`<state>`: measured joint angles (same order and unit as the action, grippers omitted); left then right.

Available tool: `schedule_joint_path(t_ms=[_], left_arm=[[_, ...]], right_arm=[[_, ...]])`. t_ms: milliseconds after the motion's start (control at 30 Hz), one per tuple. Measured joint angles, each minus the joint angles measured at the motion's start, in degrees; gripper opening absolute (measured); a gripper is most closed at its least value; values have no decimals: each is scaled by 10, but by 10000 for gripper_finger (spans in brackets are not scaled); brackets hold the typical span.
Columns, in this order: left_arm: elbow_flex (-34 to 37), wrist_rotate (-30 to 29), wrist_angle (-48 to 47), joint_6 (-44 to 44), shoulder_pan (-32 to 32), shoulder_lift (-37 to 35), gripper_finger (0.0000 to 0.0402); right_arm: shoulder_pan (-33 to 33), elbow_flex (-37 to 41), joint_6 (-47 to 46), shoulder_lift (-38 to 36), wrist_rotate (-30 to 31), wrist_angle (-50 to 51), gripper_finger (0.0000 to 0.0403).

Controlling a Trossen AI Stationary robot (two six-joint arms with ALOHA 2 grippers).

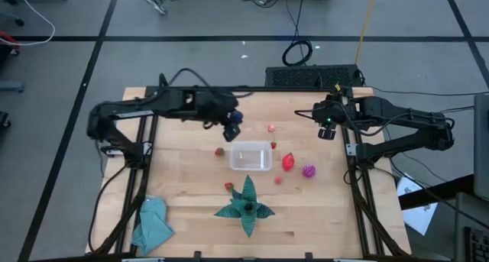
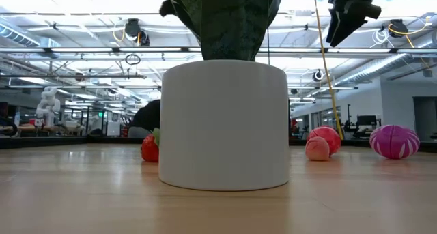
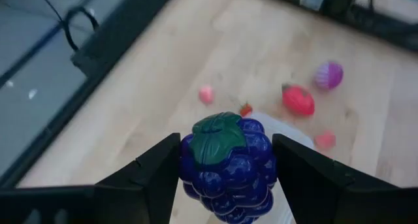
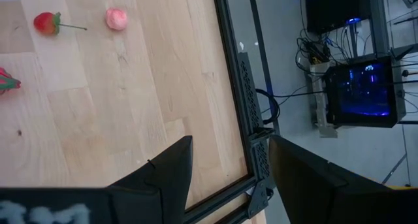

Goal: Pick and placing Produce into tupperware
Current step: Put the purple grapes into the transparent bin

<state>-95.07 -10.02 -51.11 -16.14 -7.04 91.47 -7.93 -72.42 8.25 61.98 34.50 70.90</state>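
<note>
Two arms hang over the table (image 1: 191, 216). Left gripper (image 1: 232, 124) jaws clamp a blue grape bunch (image 3: 227, 164), held up behind the clear tupperware (image 1: 251, 156) mid-table. Right gripper (image 1: 327, 127) waits near the right edge, jaws parted, empty.

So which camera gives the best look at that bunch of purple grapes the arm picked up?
The left wrist view: the grapes fill it, clamped in the left gripper, green leaf showing. The high view shows them only as a dark speck behind the tupperware. The low and right wrist views don't show them.
</note>
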Motion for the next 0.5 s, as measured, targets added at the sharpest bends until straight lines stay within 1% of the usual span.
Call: schedule_joint_path(t_ms=[167, 333, 500], left_arm=[[-31, 55, -44, 9, 1, 73, 228], [-33, 132, -44, -20, -10, 107, 228], [-33, 146, -45, -31, -10, 129, 228]], right_arm=[[0, 0, 0, 0, 0, 0, 192], [0, 0, 0, 0, 0, 0, 192], [0, 0, 0, 0, 0, 0, 192]])
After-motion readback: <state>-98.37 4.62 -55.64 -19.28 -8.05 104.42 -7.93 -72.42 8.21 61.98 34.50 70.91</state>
